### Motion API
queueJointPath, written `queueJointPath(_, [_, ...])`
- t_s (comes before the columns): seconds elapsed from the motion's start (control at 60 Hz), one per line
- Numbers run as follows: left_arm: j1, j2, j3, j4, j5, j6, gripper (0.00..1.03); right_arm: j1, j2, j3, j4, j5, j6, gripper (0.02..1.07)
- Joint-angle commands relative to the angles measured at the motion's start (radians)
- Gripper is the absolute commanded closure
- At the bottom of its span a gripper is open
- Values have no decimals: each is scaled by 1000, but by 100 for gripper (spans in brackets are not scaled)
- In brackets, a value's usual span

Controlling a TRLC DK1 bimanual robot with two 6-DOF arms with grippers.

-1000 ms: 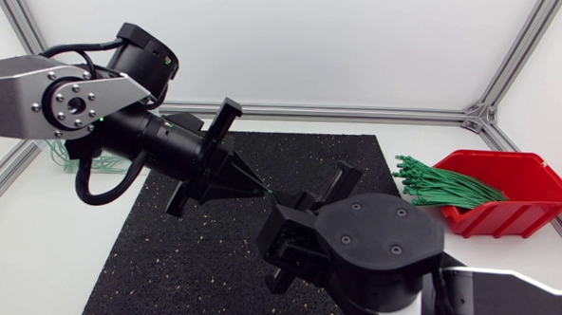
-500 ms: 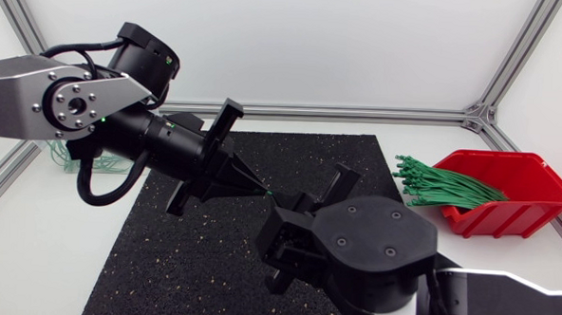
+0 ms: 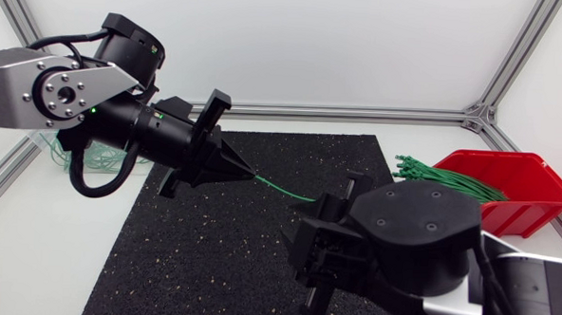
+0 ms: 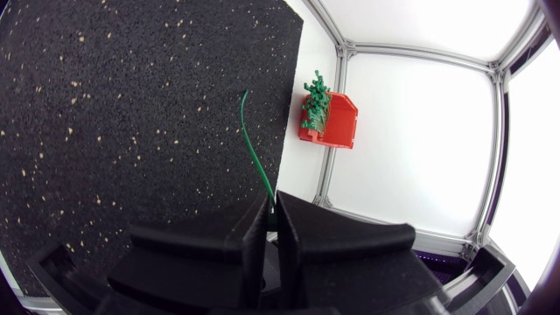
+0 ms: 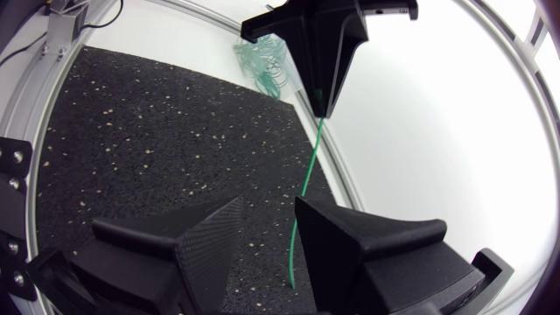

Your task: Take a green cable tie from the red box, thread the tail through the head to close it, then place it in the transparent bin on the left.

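Your matte black left gripper (image 3: 245,171), frame centre-left, pinches the thin green plastic cable tie (image 3: 289,191) (not yet looped); your right gripper (image 5: 269,208) gapes wide, so the tail could flick free.

The left end effector (image 3: 245,172) pinches one end of a green cable tie (image 3: 282,188). The tie runs out ahead of its tips, above the black mat (image 3: 210,259), to the right end effector (image 3: 320,243). Beyond the right end effector sits the red box (image 3: 531,206), holding a bundle of ties (image 3: 446,187).
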Motion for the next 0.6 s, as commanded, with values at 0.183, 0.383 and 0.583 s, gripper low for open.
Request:
queueJointPath(0.183, [-10, -11, 105, -33, 11, 213, 99, -290, -40, 189, -326, -523, 90, 51])
queueJointPath(0.383, [-45, 23, 147, -133, 13, 373, 99, -472, 64, 336, -542, -877, 21, 52])
queueJointPath(0.583, [-82, 18, 139, -219, 13, 531, 99, -576, 208, 485, -752, -1098, -152, 52])
